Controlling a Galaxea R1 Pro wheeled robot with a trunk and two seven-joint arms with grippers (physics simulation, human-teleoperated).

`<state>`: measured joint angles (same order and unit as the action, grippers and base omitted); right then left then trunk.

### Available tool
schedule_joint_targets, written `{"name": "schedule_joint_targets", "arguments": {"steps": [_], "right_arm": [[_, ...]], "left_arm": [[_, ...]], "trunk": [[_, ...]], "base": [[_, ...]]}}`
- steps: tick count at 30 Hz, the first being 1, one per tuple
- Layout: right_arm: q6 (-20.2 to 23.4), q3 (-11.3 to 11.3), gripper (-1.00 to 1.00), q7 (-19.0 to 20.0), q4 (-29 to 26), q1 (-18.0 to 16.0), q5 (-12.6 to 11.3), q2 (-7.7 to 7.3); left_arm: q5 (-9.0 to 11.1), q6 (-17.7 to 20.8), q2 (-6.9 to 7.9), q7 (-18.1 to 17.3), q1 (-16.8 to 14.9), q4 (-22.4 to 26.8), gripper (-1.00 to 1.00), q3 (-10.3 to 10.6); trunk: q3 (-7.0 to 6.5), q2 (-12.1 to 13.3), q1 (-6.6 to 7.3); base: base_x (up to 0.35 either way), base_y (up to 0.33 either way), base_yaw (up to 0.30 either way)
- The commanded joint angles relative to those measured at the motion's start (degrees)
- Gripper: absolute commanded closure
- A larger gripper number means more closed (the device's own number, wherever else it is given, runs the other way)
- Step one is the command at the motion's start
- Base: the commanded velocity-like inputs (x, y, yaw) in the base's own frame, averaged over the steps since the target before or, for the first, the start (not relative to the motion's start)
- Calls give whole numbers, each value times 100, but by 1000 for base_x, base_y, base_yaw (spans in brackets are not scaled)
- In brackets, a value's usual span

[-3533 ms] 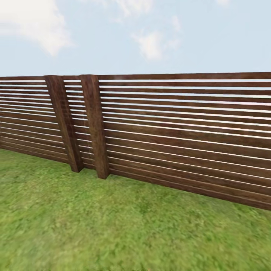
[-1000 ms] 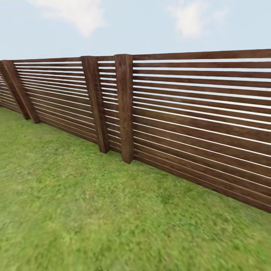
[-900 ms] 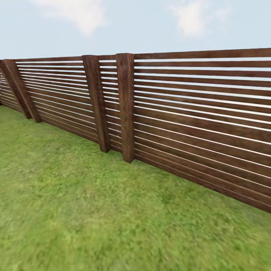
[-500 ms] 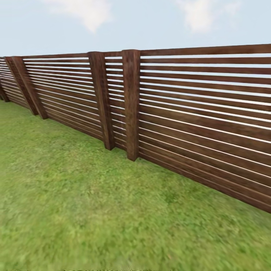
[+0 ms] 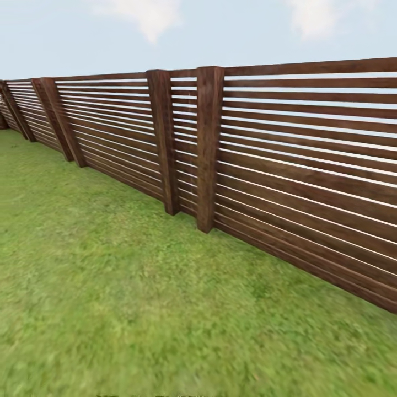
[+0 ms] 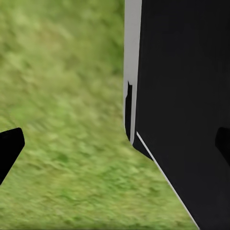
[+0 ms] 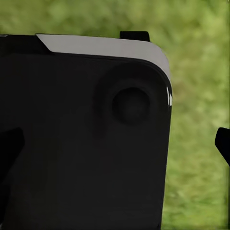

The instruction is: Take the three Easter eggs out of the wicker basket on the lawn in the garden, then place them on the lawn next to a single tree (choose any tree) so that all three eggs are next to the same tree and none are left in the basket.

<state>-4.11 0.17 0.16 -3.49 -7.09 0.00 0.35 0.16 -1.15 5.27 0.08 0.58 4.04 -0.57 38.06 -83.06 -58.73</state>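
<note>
Ahead, in the head view, a long dark brown slatted fence (image 5: 286, 165) runs slantwise across the scene, coming nearest at the right and shrinking into the distance at the left. Two thick posts (image 5: 208, 148) stand close together near the middle, with a narrow run of slats between them, and further posts lean along the far left stretch. Pale sky with a few soft white clouds shows above the top rail and through the gaps between the slats. The lawn (image 5: 127, 298), mottled green grass, spreads from the foot of the fence down to the lower edge of the view. No brand, label or writing can be read on the fence or anywhere else. In the left wrist view, a black robot body panel (image 6: 187, 110) with a thin light grey edge stands over blurred grass, and the dark tips of the left gripper (image 6: 117, 143) sit at opposite sides of the picture, spread wide with nothing between them. In the right wrist view, a black rounded panel (image 7: 86, 139) with a grey top edge and a round boss takes up most of the scene, grass beside it; the right gripper (image 7: 117, 146) likewise has its dark fingertips far apart, holding nothing.
</note>
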Motion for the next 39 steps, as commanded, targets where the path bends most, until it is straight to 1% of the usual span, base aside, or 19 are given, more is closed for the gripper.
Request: {"name": "schedule_joint_targets", "arguments": {"steps": [1, 19, 39], "right_arm": [[-20, 1, -100, 2, 6, -3, 0, 0], [-20, 4, -100, 0, 6, -3, 7, 6], [-23, -8, -100, -1, 14, -3, -2, 17]], "left_arm": [[2, -8, 0, 1, 4, 8, -100, -5], [2, -8, 0, 1, 4, 8, -100, -5], [2, -8, 0, 1, 4, 9, -100, -5]], "trunk": [[11, -2, 0], [127, -2, 0], [140, -2, 0]], "base": [[0, 0, 187], [0, 0, 207], [0, 0, 276]]}}
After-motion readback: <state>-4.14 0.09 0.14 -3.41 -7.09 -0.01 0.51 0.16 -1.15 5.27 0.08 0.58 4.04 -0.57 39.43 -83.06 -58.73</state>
